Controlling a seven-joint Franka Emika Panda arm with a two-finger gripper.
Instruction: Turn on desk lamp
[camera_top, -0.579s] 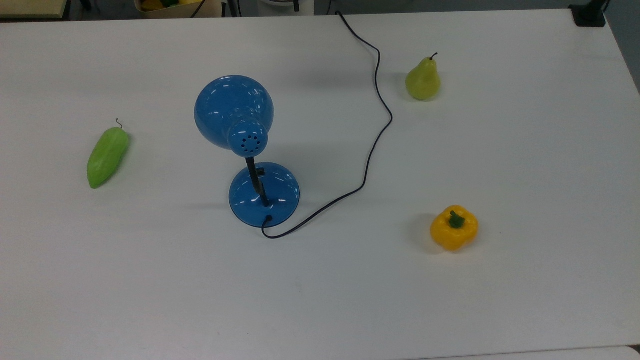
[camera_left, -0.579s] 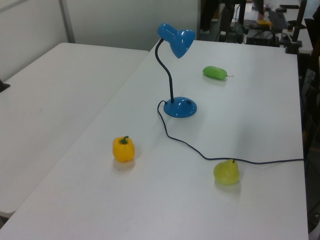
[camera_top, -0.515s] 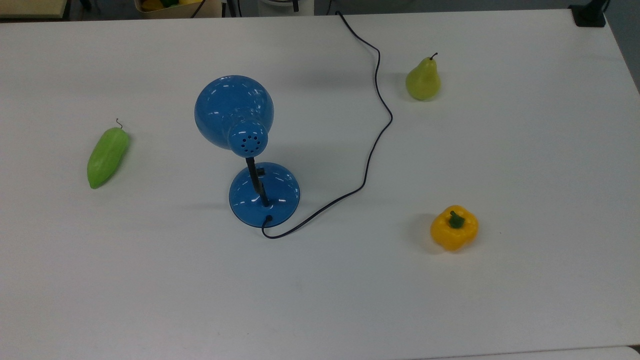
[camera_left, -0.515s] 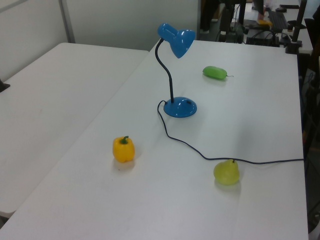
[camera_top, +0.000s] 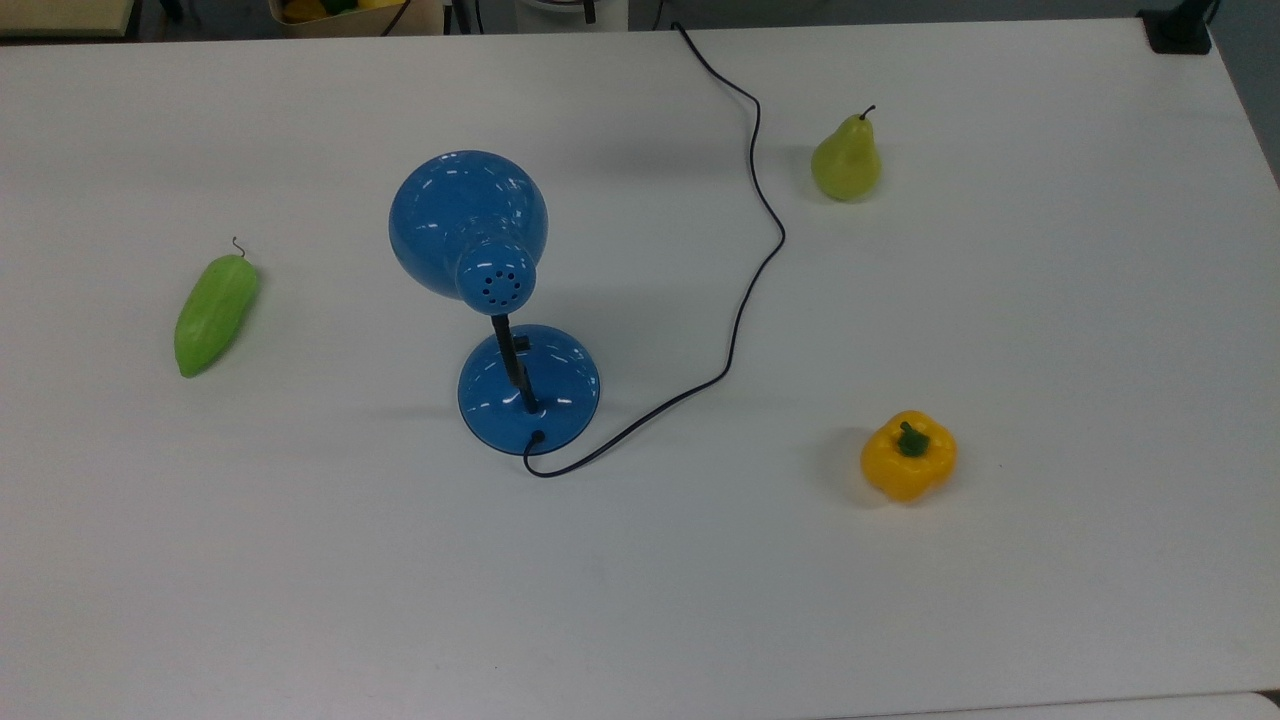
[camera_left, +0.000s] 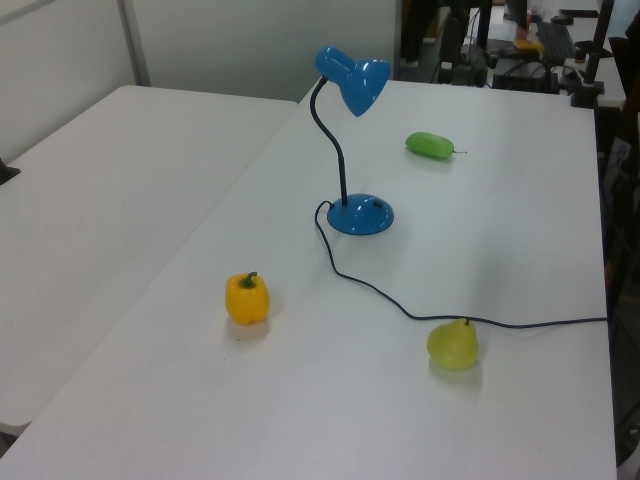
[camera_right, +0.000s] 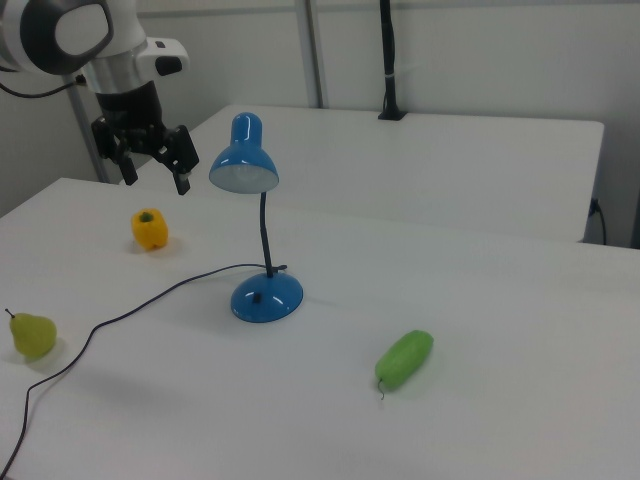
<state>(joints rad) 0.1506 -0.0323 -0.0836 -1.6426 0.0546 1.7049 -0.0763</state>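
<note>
Hovering high beside the desk lamp (camera_right: 258, 225), the tool (camera_right: 152, 160) hangs with fingers spread, holding nothing. Unlit, the lamp stands mid-bench (camera_top: 640, 600); the approach has barely begun, and next comes a descent to the switch (camera_top: 522, 343) on its base.

One desk lamp (camera_top: 495, 300), one pear (camera_top: 846, 160), one yellow bell pepper (camera_top: 908, 456), one green cucumber (camera_top: 215, 313).

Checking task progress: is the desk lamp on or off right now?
Off, as far as the pictures show. The desk lamp shade's inside looks pale but not glowing in the right view, and the table under it has no bright pool of light.
</note>
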